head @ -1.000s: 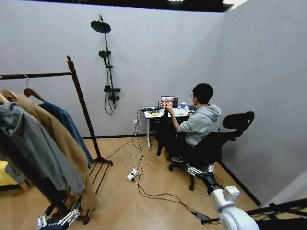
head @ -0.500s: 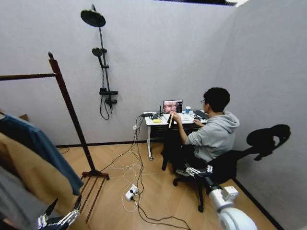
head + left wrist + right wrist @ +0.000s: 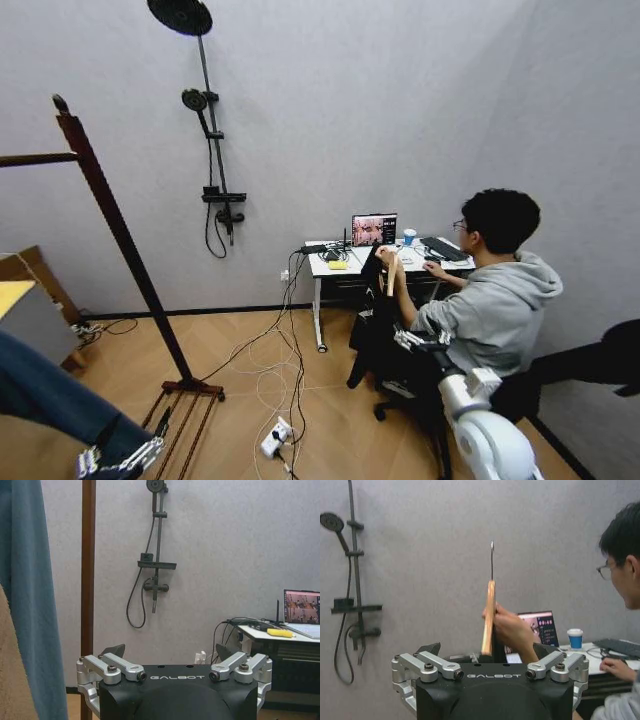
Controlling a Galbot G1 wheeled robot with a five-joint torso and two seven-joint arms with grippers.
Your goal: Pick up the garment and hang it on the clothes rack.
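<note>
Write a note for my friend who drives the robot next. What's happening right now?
Left gripper: jaws open, empty, low beside the clothes rack.
Right gripper: jaws open, empty, pointed at the person at the desk.
The garment is on its wooden hanger, held up by the person's hand just past the right gripper.
Done: the robot faces the garment.
Left: grasp the hanger, carry it to the rack and hang it on the bar.

A person's hand holds a light wooden hanger upright — just beyond the right gripper, whose jaws stand spread.
</note>
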